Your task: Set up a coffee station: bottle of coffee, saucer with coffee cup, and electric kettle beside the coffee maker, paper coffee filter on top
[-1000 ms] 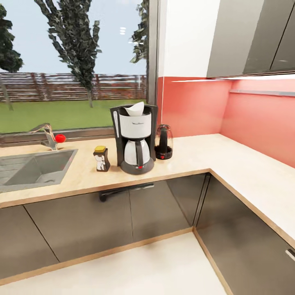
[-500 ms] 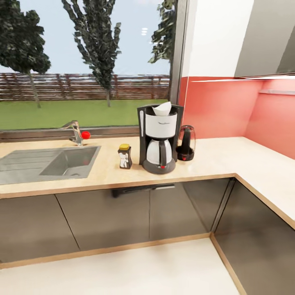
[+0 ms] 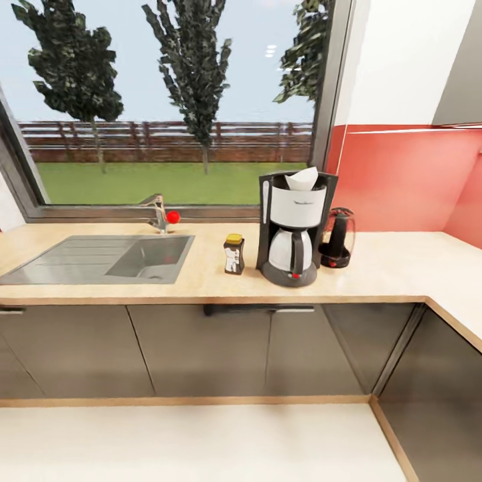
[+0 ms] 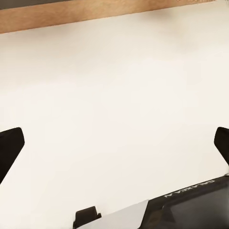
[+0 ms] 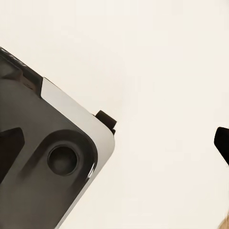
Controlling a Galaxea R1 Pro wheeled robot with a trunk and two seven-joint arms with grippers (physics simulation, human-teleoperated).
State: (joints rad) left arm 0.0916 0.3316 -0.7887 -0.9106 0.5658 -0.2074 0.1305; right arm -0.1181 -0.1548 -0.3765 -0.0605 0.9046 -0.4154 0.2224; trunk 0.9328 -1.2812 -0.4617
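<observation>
Three items beside each other on bench (image 3: 375,268): bottle of coffee (image 3: 233,254), coffee maker (image 3: 295,227), electric kettle (image 3: 337,237).
Filter: paper coffee filter (image 3: 302,178) topped the maker.
My left gripper (image 4: 114,143): released, empty.
My right gripper (image 5: 114,138): released, empty.

dark robot base (image 5: 43,167) over pale floor (image 5: 157,62); fingertips (image 5: 222,142) apart.
</observation>
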